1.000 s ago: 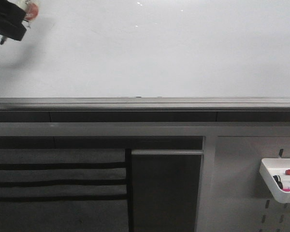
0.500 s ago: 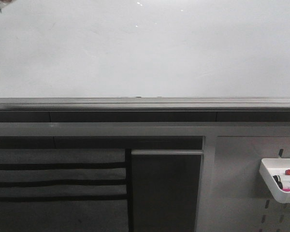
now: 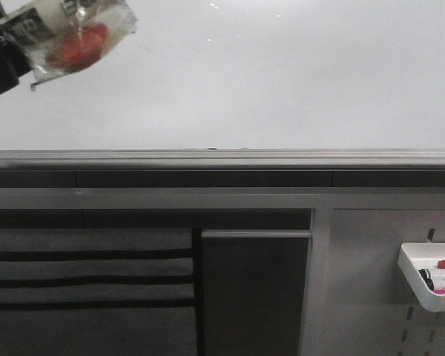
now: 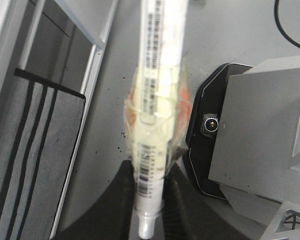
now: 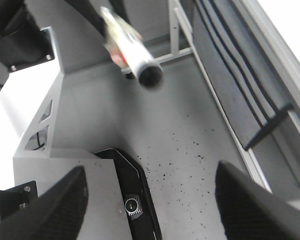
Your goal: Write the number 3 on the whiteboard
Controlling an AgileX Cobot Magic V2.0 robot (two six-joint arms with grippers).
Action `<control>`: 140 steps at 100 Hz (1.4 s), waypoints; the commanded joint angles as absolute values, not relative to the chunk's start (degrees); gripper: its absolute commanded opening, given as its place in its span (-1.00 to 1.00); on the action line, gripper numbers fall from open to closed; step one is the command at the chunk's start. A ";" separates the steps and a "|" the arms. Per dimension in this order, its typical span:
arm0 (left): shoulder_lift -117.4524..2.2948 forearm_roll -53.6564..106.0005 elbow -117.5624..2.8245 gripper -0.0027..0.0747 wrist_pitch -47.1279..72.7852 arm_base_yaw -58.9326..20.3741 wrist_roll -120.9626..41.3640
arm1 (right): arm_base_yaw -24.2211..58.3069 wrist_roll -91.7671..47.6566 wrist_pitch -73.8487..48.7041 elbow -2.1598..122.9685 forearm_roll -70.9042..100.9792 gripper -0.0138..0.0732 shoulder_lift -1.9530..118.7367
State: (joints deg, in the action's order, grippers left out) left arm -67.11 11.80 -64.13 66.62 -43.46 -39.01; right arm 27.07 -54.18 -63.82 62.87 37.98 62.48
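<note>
The whiteboard (image 3: 267, 81) fills the upper part of the front view, above its grey edge rail (image 3: 222, 157). I see no number 3 on it. My left gripper (image 4: 149, 195) is shut on a white marker (image 4: 157, 100) with a barcode label and a clear tape wrap over a red patch. In the front view the marker (image 3: 67, 33) is at the top left, in front of the board, blurred. My right gripper (image 5: 150, 200) is open and empty, its fingers far apart. The marker's dark end (image 5: 149, 76) shows in the right wrist view.
A white marker tray (image 3: 411, 268) with markers hangs on the perforated panel (image 3: 371, 297) at the lower right. A dark cabinet door (image 3: 252, 297) and a striped grey cloth (image 3: 89, 282) lie below the rail. The robot's base with a camera (image 5: 132, 205) sits under the right gripper.
The left gripper with the marker had almost left the front view at the top left half a second ago. It is now well in view, larger and further right.
</note>
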 commanded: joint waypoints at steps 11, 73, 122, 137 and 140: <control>-68.87 13.48 -68.93 -0.98 65.76 -44.64 -39.33 | 33.33 -58.54 -59.23 67.76 40.55 0.41 68.07; -69.09 13.48 -69.35 -0.98 65.81 -44.64 -40.76 | 38.01 -59.80 -52.27 70.02 43.05 0.13 74.12; -69.09 13.48 -69.35 -0.98 65.34 -44.64 -40.76 | 38.01 -60.88 -52.13 70.02 43.64 -0.19 74.12; -69.09 13.48 -69.35 -0.98 64.67 -44.64 -40.76 | 38.01 -60.88 -52.13 70.02 43.64 -0.45 74.12; -69.09 13.37 -69.35 -0.98 64.52 -44.64 -40.76 | 38.01 -60.88 -52.13 70.02 43.64 -0.48 74.12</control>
State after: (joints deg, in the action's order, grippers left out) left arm -70.20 11.90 -67.44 67.50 -44.26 -41.14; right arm 37.84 -60.25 -53.65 68.06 40.81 75.40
